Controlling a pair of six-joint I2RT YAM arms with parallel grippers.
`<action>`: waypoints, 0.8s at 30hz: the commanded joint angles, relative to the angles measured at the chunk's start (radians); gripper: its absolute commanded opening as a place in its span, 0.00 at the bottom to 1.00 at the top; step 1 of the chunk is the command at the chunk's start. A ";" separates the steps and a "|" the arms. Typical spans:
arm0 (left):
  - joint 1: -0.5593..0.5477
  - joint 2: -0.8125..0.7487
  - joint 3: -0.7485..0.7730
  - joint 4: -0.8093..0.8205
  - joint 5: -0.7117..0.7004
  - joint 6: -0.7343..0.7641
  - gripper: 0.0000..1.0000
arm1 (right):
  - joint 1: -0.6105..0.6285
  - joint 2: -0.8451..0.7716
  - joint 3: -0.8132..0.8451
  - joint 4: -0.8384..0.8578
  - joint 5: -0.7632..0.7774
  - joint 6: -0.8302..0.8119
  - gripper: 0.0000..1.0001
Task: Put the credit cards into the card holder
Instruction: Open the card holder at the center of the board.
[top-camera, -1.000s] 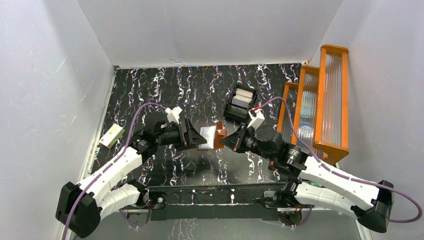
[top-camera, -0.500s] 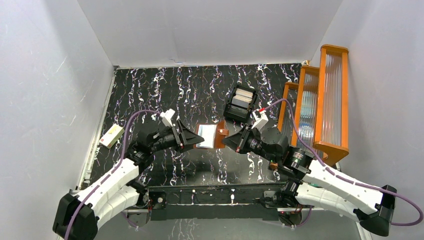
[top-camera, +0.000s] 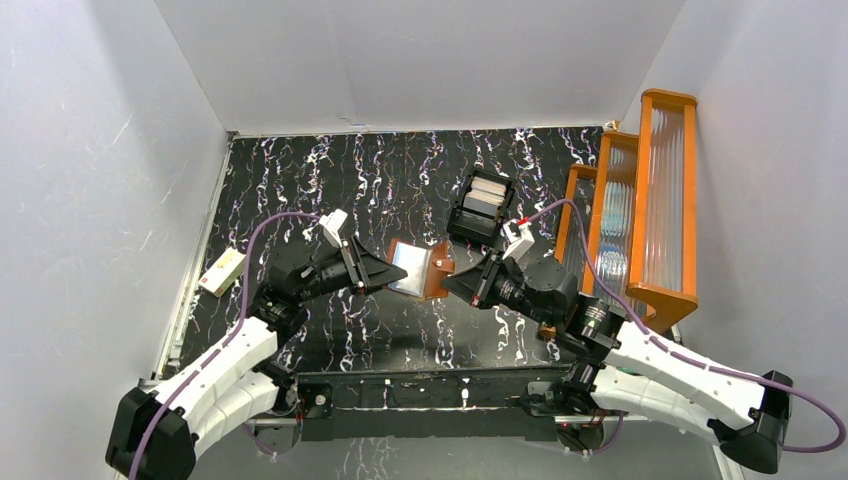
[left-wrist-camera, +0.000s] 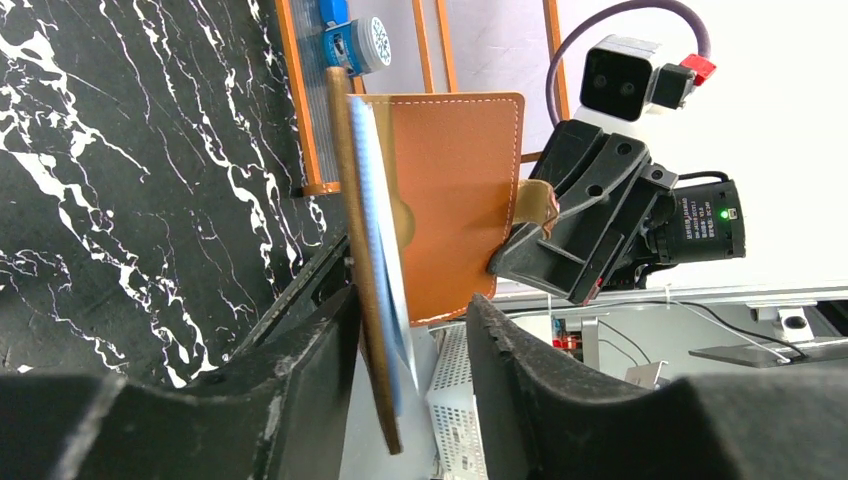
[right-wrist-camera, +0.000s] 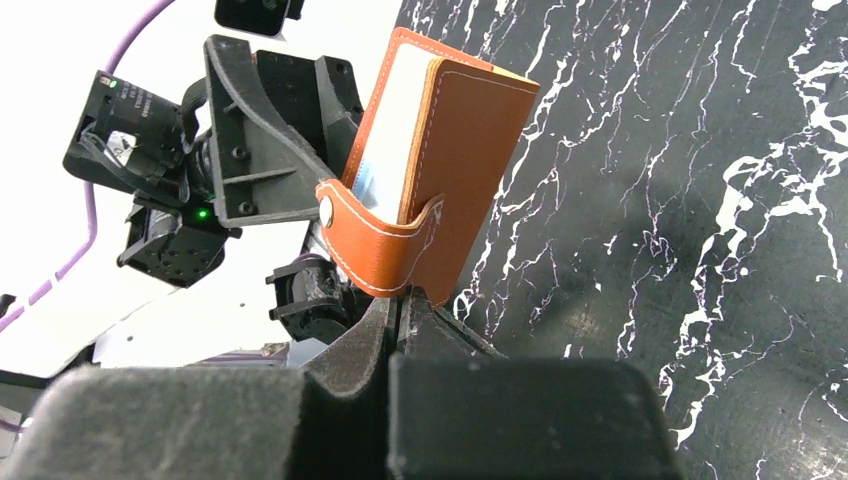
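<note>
The reddish-brown card holder (top-camera: 412, 268) hangs above the table between both arms. My right gripper (top-camera: 450, 278) is shut on its lower edge beside the strap (right-wrist-camera: 375, 255), its fingertips (right-wrist-camera: 400, 300) pressed together on the leather (right-wrist-camera: 480, 150). My left gripper (left-wrist-camera: 412, 305) straddles the other flap (left-wrist-camera: 362, 330), which shows edge-on. One finger (left-wrist-camera: 330, 330) lies against the flap, while the other finger (left-wrist-camera: 490, 330) stands apart from it. A bluish credit card (left-wrist-camera: 378, 240) sits against the inside of that flap and shows pale in the right wrist view (right-wrist-camera: 395, 120).
A black compartmented tray (top-camera: 483, 205) holding pale cards stands just behind the right gripper. An orange rack (top-camera: 640, 210) lines the right side of the table. A cream box (top-camera: 223, 270) lies near the left edge of the marbled black table (top-camera: 330, 180).
The left jaws have narrowed from wide open around the card holder's left flap. The left arm has shifted, and the holder has tilted slightly. The right gripper's hold is unchanged.
</note>
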 joint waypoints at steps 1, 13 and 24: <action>0.004 0.014 0.017 0.077 0.037 -0.012 0.39 | -0.002 -0.030 -0.002 0.079 -0.011 -0.008 0.00; 0.005 0.007 -0.022 0.200 0.035 -0.086 0.38 | -0.002 -0.065 -0.038 0.066 -0.004 0.005 0.00; 0.005 0.024 -0.033 0.189 0.033 -0.083 0.34 | -0.002 -0.073 -0.039 0.057 -0.004 0.009 0.00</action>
